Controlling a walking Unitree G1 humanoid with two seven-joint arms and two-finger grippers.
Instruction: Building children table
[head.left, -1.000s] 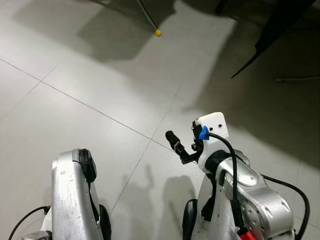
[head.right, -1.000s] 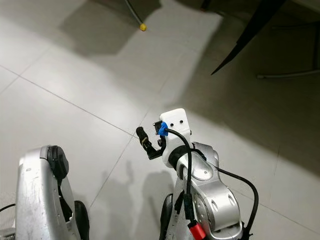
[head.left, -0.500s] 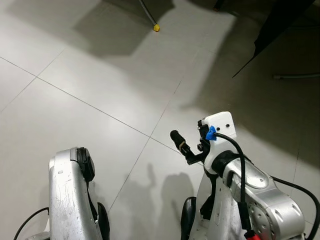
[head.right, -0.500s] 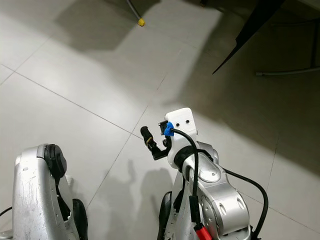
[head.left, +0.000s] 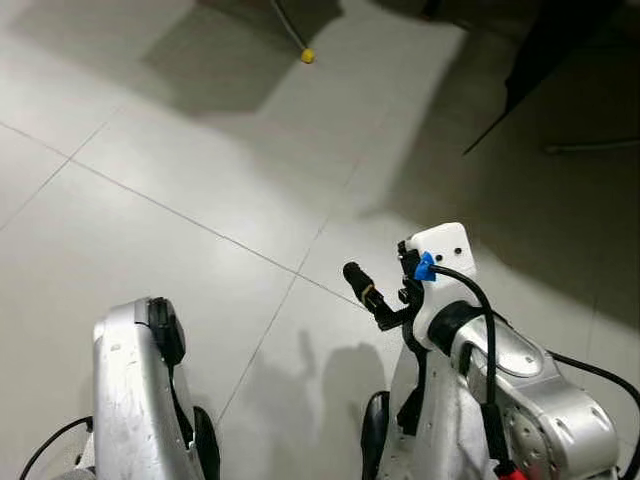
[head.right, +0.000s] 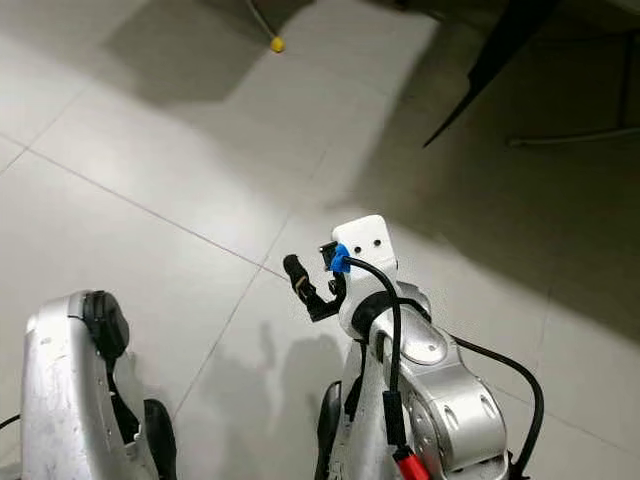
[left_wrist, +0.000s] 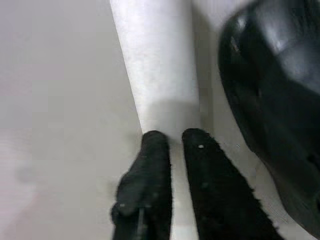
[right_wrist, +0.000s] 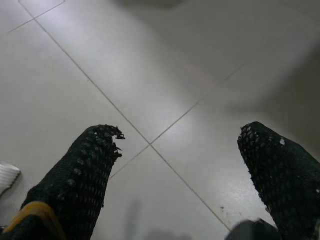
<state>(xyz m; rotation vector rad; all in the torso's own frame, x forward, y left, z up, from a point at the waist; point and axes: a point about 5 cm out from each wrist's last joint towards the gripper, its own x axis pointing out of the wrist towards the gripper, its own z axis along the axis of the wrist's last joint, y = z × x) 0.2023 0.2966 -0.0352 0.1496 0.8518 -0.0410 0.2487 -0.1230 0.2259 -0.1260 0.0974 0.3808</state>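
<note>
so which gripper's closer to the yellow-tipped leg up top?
Right. The right gripper is raised, pointing toward the yellow-tipped leg; the left gripper hangs low beside the robot's body, further back.

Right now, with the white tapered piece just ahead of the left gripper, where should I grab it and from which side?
Grip the white tapered piece at its narrow end, nearest the left gripper, coming down from above and closing across its width. It slims toward that end, so it likely fits best there.
</note>
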